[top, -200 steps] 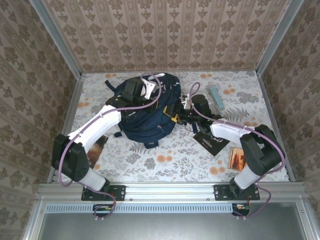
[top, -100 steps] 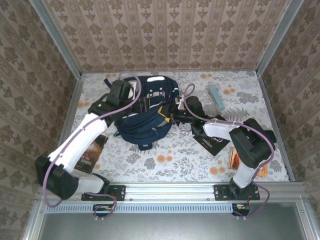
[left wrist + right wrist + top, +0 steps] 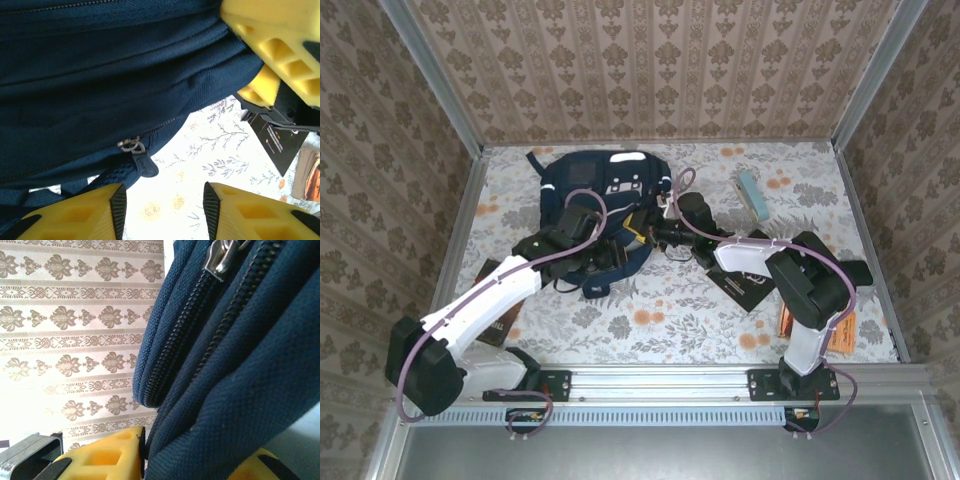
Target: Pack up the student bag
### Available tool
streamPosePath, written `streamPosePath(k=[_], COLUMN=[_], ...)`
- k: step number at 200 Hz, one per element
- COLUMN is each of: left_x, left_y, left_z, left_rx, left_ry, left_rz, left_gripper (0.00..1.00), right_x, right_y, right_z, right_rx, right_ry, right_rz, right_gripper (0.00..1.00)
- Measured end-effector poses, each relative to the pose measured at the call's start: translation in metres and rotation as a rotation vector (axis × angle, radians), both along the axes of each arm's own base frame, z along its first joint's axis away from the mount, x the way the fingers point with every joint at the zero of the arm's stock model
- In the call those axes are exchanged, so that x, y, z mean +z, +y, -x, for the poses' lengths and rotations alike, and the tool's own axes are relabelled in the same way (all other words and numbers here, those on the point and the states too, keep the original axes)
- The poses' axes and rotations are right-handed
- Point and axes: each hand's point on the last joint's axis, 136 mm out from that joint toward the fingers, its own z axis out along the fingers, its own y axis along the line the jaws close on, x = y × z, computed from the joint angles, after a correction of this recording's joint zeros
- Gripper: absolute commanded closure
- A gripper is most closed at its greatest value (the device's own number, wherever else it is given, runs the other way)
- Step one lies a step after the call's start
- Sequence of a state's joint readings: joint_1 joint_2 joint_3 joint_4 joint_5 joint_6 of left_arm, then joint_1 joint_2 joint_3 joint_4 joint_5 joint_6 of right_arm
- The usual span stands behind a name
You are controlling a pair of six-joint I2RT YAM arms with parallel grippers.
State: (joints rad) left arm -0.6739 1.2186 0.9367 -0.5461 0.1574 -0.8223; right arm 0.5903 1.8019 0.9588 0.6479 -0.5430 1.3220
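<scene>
Student bag [image 3: 582,178] lies near black book [image 3: 748,290], seemingly apart.

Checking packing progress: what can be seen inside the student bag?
Nothing inside shows. On the student bag the zips in both wrist views look shut; navy fabric covers any contents.

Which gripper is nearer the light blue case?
Right. The right gripper is on the student bag, left of the light blue case; the left gripper is farther left, at the bag's near edge.
</scene>
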Motion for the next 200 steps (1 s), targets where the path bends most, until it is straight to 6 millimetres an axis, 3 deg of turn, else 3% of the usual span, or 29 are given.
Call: streamPosePath(k=[75, 122, 164, 200], left_x=[-0.019, -0.035, -0.046, -0.045], left_y=[-0.002, 0.005, 0.003, 0.001], left_z=[-0.009, -0.007, -0.009, -0.011], left_rx=[0.072, 0.125, 0.132, 0.133], left_ry=[0.05, 0.085, 0.094, 0.086], left_rz=[-0.009, -0.04, -0.059, -0.053], left_gripper=[0.62, 0.72, 0.73, 0.88], right_x=[0.0, 0.0, 0.0, 0.0], right_y=[0.004, 0.005, 0.005, 0.005], right_z=[0.002, 0.003, 0.004, 0.003], right_rx=[-0.001, 0.0, 0.001, -0.001], right_ry=[0.007, 0.01, 0.009, 0.009], right_rz=[-0.002, -0.003, -0.003, -0.002], right_gripper=[0.76, 0.78, 0.78, 0.8])
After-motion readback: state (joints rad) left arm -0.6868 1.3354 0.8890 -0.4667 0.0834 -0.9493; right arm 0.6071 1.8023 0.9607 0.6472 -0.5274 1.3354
